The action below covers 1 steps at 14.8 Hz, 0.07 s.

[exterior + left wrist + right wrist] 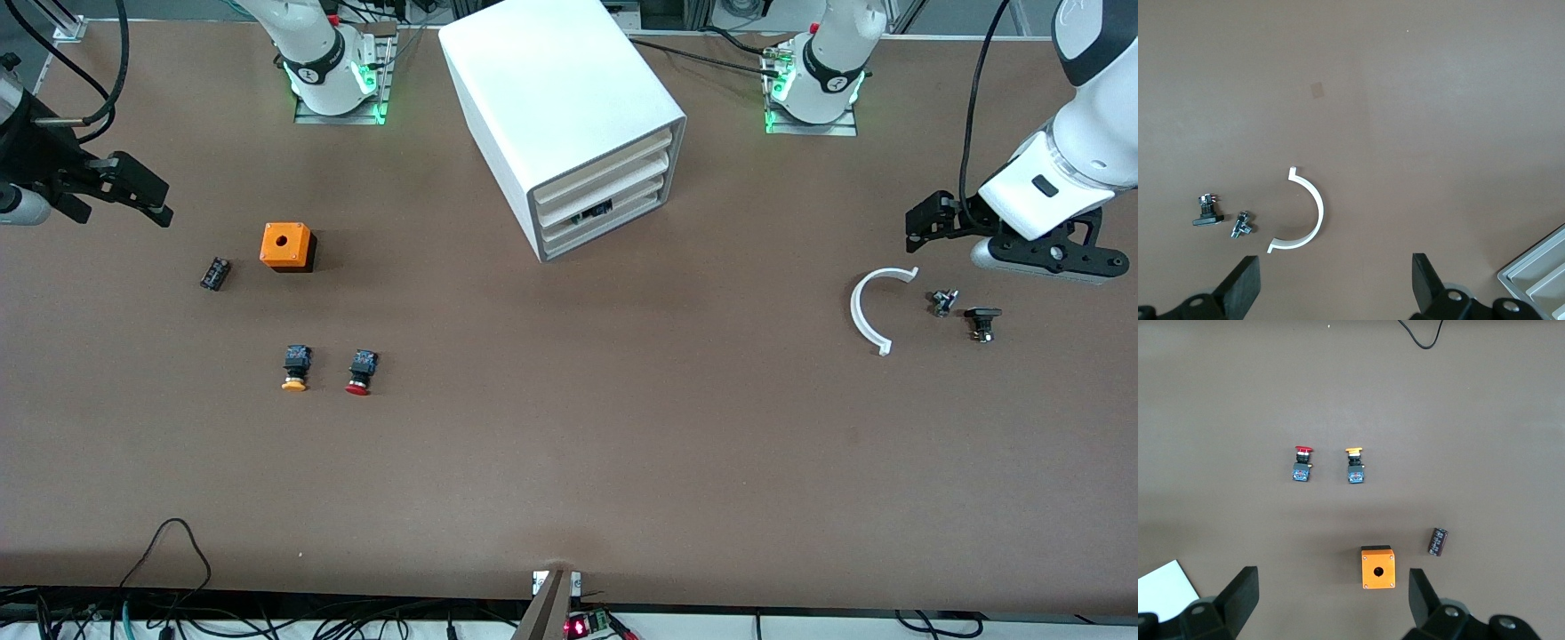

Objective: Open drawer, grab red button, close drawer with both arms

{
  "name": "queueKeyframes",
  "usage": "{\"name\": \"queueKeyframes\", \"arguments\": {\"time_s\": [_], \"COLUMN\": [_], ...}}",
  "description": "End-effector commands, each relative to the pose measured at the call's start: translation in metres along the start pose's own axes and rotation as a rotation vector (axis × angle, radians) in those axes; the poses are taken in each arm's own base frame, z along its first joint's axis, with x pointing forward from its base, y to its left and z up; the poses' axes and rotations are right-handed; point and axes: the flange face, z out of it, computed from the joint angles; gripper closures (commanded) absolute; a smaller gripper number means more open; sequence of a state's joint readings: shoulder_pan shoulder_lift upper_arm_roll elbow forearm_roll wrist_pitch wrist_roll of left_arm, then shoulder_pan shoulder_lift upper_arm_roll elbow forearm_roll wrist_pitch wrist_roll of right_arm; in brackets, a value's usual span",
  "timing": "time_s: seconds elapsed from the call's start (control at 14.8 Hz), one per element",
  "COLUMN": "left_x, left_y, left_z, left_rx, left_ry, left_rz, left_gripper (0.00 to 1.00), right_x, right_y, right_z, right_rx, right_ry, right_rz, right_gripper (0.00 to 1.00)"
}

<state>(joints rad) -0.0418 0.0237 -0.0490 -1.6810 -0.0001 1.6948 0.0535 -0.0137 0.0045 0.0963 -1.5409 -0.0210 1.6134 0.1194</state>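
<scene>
The white cabinet (569, 107) stands mid-table between the arm bases, its three drawers (609, 191) all pushed in. The red-capped button (359, 372) lies on the bare table beside a yellow-capped one (296, 368), toward the right arm's end. Both also show in the right wrist view, the red one (1301, 463) and the yellow one (1354, 465). My right gripper (142, 191) hangs open and empty over the table near the orange cube; its wrist view (1331, 600) shows nothing between the fingers. My left gripper (925, 222) is open and empty over the left arm's end (1335, 283).
An orange cube with a hole (286, 246) and a small black part (215, 273) lie near the buttons. A white curved strip (867, 311) and two small metal parts (942, 302) (982, 322) lie under the left gripper. Cables run along the table's near edge.
</scene>
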Motion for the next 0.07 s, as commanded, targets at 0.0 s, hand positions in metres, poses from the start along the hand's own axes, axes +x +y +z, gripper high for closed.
{"name": "queueKeyframes", "arguments": {"time_s": [0.0], "left_x": [-0.0028], "left_y": [-0.0012], "left_z": [0.0003], "left_rx": [0.023], "left_ry": [-0.007], "left_rz": [-0.005], "left_gripper": [0.0], "right_x": [0.001], "right_y": [-0.0013], "right_z": [-0.0059], "right_rx": [-0.017], "right_ry": [0.005], "right_rz": [-0.005], "right_gripper": [0.01]}}
